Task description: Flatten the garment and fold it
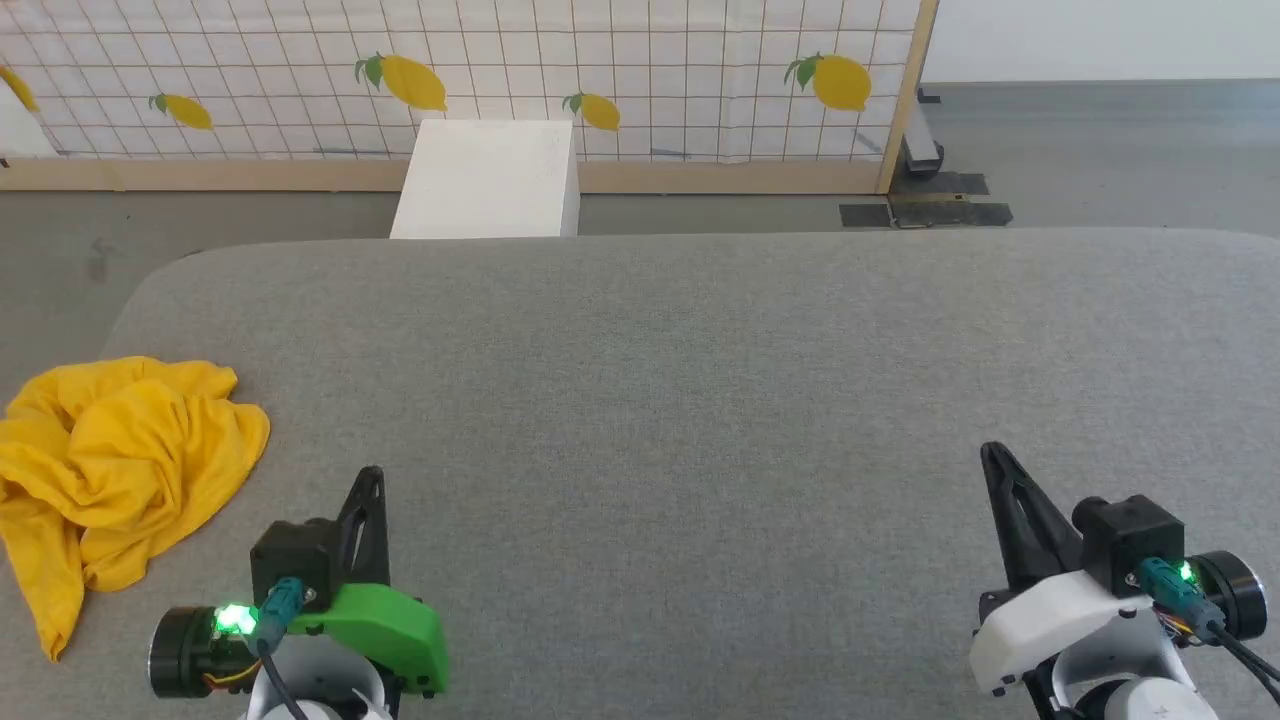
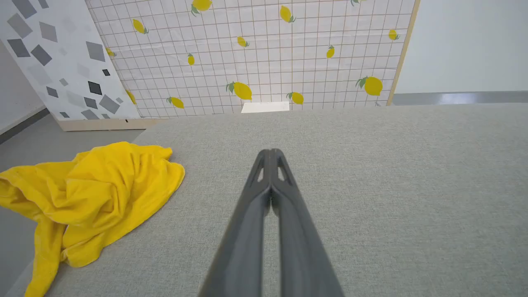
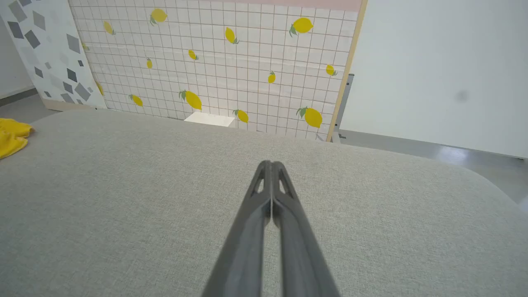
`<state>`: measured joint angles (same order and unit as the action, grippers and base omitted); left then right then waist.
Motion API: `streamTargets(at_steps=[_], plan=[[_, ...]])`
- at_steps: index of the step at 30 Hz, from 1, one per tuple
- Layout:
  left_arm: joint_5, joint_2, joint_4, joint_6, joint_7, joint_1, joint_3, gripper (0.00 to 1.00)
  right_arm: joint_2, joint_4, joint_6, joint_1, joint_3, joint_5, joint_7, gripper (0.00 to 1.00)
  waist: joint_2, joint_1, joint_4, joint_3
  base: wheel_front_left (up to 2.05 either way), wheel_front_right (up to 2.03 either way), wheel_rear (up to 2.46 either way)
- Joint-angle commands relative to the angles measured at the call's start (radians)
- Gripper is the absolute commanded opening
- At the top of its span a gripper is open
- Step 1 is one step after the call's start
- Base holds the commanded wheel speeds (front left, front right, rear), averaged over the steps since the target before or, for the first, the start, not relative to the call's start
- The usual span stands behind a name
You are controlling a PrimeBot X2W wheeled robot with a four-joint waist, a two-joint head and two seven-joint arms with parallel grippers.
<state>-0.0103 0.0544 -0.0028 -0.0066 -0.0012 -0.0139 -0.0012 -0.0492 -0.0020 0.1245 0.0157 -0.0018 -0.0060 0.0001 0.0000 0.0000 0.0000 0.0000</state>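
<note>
The garment (image 1: 120,460) lies crumpled in a loose heap at the far left of the grey padded surface (image 1: 700,380), with deep folds throughout. Its outer part appears to hang over the surface's left edge, and one narrow tail trails toward the robot. Only plain yellow cloth shows; collar, sleeves and hem cannot be told apart in the bunching. The left fingers (image 2: 247,222) are pressed together with nothing between them, and they point across bare surface just beside the heap's near right edge, apart from it. The right fingers (image 3: 247,231) are likewise closed and empty, well apart from the garment on the opposite side. Assessment: flattening has not begun, and the step in hand is the first approach to the cloth. The next move calls for the left fingers to part and turn toward the heap, take an edge or corner, and draw the garment inward onto the open middle of the surface. The right arm would then have to reach across for a second hold before spreading. Seams should be identified once the cloth is lifted.
</note>
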Motion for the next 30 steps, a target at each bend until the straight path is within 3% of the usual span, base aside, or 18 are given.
streamTargets(at_steps=[1, 30], plan=[[0.010, -0.004, 0.003, 0.007, 0.001, 0.014, 0.001, 0.00, -0.001, 0.002, 0.006, -0.016, 0.002, 0.006, 0.000, 0.00, 0.0000, 0.0000, 0.000, 0.000, 0.00, 0.00, 0.00], [0.010, -0.004, 0.003, 0.007, 0.001, 0.014, 0.001, 0.00, -0.001, 0.002, 0.006, -0.016, 0.002, 0.006, 0.000, 0.00, 0.0000, 0.0000, 0.000, 0.000, 0.00, 0.00, 0.00]])
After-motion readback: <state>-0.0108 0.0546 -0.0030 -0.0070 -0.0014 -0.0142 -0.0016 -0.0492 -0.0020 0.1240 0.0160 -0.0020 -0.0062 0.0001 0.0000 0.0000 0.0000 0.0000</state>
